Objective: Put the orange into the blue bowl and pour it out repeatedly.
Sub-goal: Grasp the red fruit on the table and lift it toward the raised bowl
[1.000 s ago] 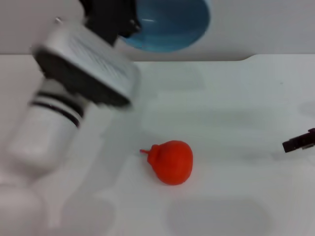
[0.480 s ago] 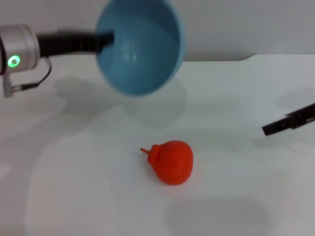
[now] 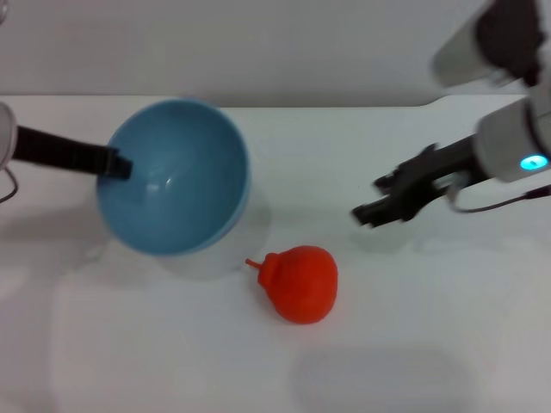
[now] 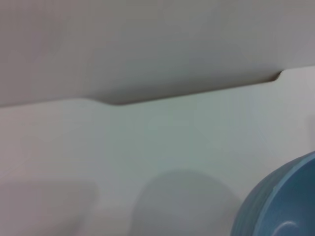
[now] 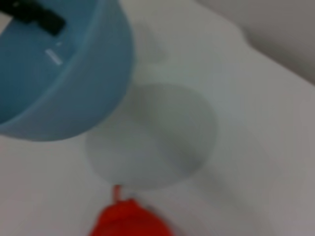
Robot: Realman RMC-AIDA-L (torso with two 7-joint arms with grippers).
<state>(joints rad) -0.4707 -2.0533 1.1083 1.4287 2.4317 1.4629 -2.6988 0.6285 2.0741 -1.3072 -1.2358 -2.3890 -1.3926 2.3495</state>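
Orange [image 3: 300, 284] lies outside blue bowl [image 3: 176, 176]; our left gripper [image 3: 116, 163] clamps its rim; our right gripper [image 3: 379, 206], jaws unreadable, hovers right of it.

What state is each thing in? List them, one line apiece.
orange: lying on the table, outside the bowl, ungripped.
blue bowl: empty, tilted, held at its rim.
left gripper: shut on the bowl's rim.
right gripper: above the table, right of the orange, holding nothing.
table: white, bearing the orange.

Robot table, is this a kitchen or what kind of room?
Probably a test bench, not a kitchen: a bare white table against a plain wall, holding only the orange, the blue bowl gripped by the left gripper.
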